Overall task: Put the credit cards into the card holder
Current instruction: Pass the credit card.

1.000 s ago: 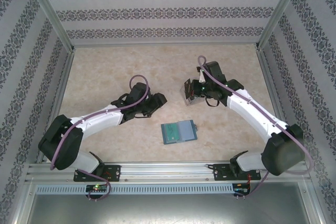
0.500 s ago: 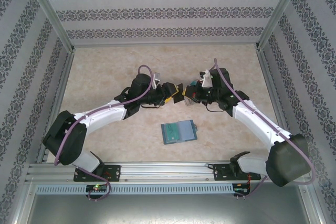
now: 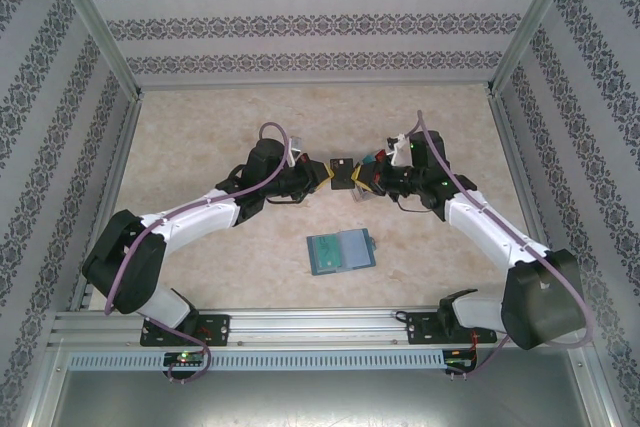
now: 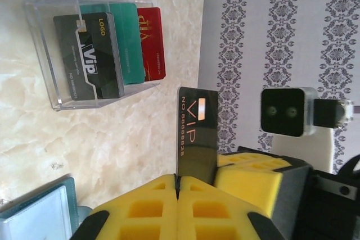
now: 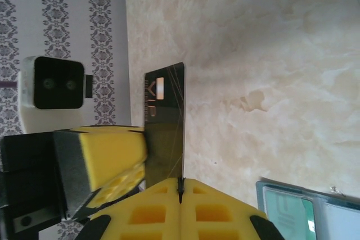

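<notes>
A black VIP credit card (image 3: 343,165) hangs in the air over the middle of the table, gripped from both sides. My left gripper (image 3: 328,173) is shut on one edge of this card (image 4: 198,133), its yellow pads pressed together (image 4: 179,179). My right gripper (image 3: 358,175) is shut on the same card (image 5: 166,127) from the opposite side (image 5: 180,182). The teal card holder (image 3: 341,250) lies open and flat on the table nearer the arm bases. More credit cards stand in a clear tray (image 4: 45,54): a black one (image 4: 90,66), a teal-green one (image 4: 128,43) and a red one (image 4: 153,43).
The marble-patterned table (image 3: 200,137) is fenced by aluminium rails and patterned walls (image 3: 300,27). The clear tray rests on the table just under the right gripper. A corner of the card holder (image 5: 304,212) lies low in the right wrist view.
My right gripper lifted the black card away from the tray toward the middle. My left arm swung in from the left and its jaws closed on the card's free edge.
</notes>
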`<state>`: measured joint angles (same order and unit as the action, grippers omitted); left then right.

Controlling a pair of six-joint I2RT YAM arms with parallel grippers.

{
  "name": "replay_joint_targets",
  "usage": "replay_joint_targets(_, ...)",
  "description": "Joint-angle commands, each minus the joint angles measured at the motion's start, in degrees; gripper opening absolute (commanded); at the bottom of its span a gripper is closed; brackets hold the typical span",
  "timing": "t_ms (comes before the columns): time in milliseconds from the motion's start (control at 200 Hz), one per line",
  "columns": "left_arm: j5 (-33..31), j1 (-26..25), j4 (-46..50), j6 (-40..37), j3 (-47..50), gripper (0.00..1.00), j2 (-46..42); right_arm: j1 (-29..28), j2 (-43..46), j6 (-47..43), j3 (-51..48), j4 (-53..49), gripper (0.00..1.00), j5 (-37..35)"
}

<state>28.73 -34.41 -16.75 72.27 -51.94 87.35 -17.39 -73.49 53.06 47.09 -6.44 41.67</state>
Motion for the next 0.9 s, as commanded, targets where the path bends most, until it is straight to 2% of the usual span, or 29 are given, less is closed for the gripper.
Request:
replay_joint_targets(0, 1.4, -0.4, -2.2, 1.2, -0.5, 0.00, -0.4, -0.3, -0.6, 1.4, -1.2, 2.4, 0.02, 2.5)
replay_joint_targets(120, 0.3, -0.4, 1.6, 7.0, -0.2, 0.00, -0.4, 0.1, -0.5, 1.3, -1.3, 2.4, 0.04, 2.3)
replay_joint_targets(180, -0.1, -0.4, 3.4, 10.7, 0.7, 0.00, -0.4, 0.5, -0.1, 0.4, -1.3, 0.5, 0.13, 0.6)
replay_joint_targets(270, 0.5, -0.4, 4.7, 13.9, 1.4, 0.00, -0.2, 0.9, 1.0, -1.3, -2.0, -2.6, 0.17, -3.3)
replay_joint_targets(325, 0.6, -0.4, 6.6, 14.4, 1.3, 0.00, -0.3, 1.1, 1.8, -1.8, -3.1, -3.4, 0.26, -5.2)
replay_joint_targets(465, -0.1, -0.4, 10.6, 15.2, 1.4, 0.00, -1.1, 1.1, 2.5, -2.7, -5.5, -3.6, 0.27, -6.3)
replay_joint_targets(704, -4.1, -1.7, 16.9, 12.1, 3.3, 0.00, -2.1, -2.3, 2.5, -6.6, -8.8, -6.0, 0.28, -8.8)
replay_joint_targets(894, -11.5, -6.8, 17.2, 3.2, 5.6, 0.00, -4.1, -7.3, 1.6, -9.6, -12.8, -5.3, 0.28, -10.3)
